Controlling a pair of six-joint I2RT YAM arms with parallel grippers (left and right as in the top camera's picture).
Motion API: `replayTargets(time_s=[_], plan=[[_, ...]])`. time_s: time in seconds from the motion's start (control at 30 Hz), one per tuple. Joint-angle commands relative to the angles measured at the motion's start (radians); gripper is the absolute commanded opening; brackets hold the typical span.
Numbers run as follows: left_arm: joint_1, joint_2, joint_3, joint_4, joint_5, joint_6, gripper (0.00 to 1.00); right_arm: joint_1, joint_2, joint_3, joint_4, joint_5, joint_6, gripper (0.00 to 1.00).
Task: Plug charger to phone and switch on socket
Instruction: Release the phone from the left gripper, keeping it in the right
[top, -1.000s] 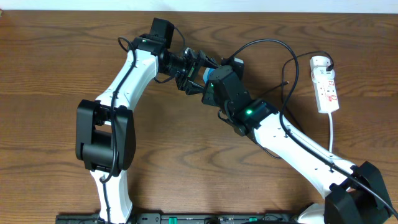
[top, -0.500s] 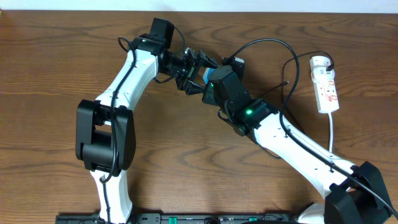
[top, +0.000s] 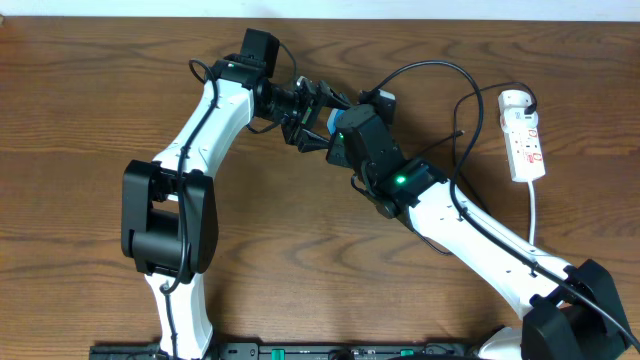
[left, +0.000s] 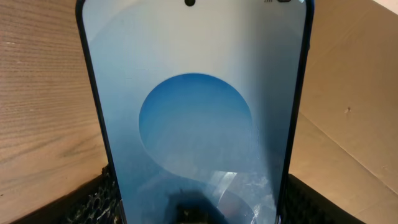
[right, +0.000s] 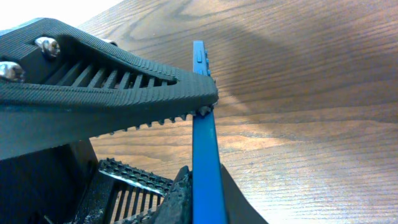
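Above phone (top: 331, 121): right arm (top: 400, 182); socket (top: 524, 136) well apart.

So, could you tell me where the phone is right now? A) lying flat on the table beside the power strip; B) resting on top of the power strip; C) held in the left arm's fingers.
C: the left wrist view shows the phone clamped between the left fingers, screen toward the camera, and overhead the power strip lies well apart from it.
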Motion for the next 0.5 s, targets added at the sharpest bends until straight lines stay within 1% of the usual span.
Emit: replayTargets(time_s=[0.0,0.2,0.27,0.3,0.33,0.37,0.47], plan=[[0.001,-0.024,0.011,0.001,0.039,0.019,0.71,0.007,-0.002,0.019,-0.002,0.013,-0.005,0.02],[0.001,-0.024,0.011,0.002,0.039,0.023,0.72,0.007,-0.003,0.019,-0.006,0.010,-0.005,0.01],[0.003,-0.024,0.011,0.002,0.039,0.039,0.82,0.005,-0.003,0.019,-0.006,0.010,-0.005,0.01],[0.005,-0.024,0.011,0.002,0.039,0.042,0.92,0.003,-0.003,0.019,-0.006,0.010,-0.005,0.01],[0.010,-0.024,0.011,0.002,0.039,0.043,0.98,-0.002,-0.005,0.020,-0.006,0.007,-0.005,0.01],[0.016,-0.024,0.011,0.002,0.039,0.050,1.00,-0.008,-0.009,0.020,-0.006,0.002,-0.005,0.01],[0.030,-0.034,0.011,0.001,0.039,0.098,1.00,-0.026,-0.027,0.020,-0.016,-0.024,-0.005,0.01]])
